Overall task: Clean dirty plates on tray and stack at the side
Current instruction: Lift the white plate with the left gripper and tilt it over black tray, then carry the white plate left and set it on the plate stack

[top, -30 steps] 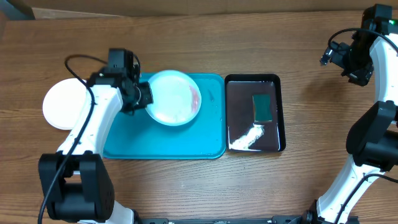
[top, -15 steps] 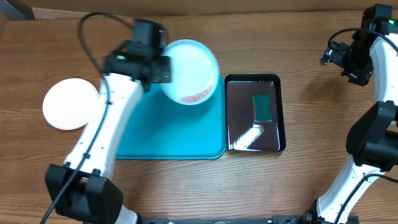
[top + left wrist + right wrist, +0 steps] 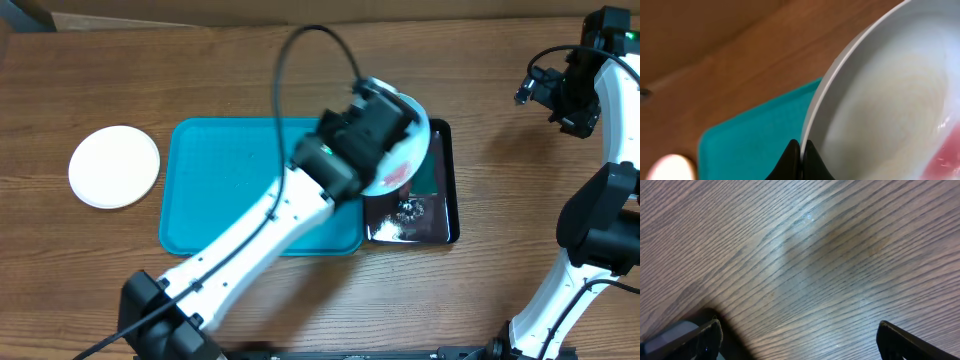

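My left gripper (image 3: pixel 378 140) is shut on the rim of a pale blue plate (image 3: pixel 412 135), which it holds tilted over the black bin (image 3: pixel 452 200). A reddish smear shows on the plate's lower part. In the left wrist view the fingertips (image 3: pixel 801 150) pinch the thin rim of the plate (image 3: pixel 890 100), with the turquoise tray (image 3: pixel 750 135) behind it. The tray (image 3: pixel 230 200) has no plate on it. A white plate (image 3: pixel 114 166) lies on the table left of the tray. My right gripper (image 3: pixel 800 340) is open over bare wood at the far right (image 3: pixel 562 95).
The black bin holds pale bits (image 3: pixel 400 218) and a dark green pad. My left arm (image 3: pixel 260 235) stretches diagonally across the tray's right half. A cardboard edge (image 3: pixel 300 18) runs along the back of the table.
My left arm has swung the pale blue plate off the tray and rightward until it hangs tilted over the black bin. The right arm has not moved.
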### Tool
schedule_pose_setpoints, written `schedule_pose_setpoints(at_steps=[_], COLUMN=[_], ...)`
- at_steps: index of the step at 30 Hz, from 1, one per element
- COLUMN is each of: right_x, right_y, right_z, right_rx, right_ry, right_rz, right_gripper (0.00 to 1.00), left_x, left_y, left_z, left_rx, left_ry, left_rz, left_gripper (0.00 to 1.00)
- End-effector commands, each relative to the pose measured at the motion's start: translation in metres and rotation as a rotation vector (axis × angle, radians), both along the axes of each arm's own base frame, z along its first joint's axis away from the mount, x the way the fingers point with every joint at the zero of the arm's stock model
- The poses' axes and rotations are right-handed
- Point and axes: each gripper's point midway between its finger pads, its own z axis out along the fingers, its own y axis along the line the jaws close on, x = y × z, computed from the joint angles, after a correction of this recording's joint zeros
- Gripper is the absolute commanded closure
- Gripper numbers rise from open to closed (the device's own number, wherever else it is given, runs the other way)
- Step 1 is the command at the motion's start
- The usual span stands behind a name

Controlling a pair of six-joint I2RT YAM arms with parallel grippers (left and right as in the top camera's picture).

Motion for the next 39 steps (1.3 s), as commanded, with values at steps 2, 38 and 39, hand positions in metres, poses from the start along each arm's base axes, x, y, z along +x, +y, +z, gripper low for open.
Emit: schedule_pose_setpoints(at_steps=[2,38,39], right_x=[0.004,0.004,0.004], right_y=[-0.001,-0.001,-0.001], right_z=[0.013,0.013,0.013], right_rx=[-0.008,-0.008,-0.008], right_ry=[-0.038,-0.038,-0.039], right_rz=[-0.005,-0.005,-0.005], right_gripper=[0.00,0.00,0.00], left_x=[-0.009,-0.032,-0.030], left_y=[0.001,-0.049,-0.049], left_z=[0.056,0.054,0.038], left_rx=[0.164,-0.021,-0.074], left_ry=[-0.238,-0.252,-0.176], left_rz=[0.035,-0.027,-0.031], left_gripper=[0.96,0.96,0.96])
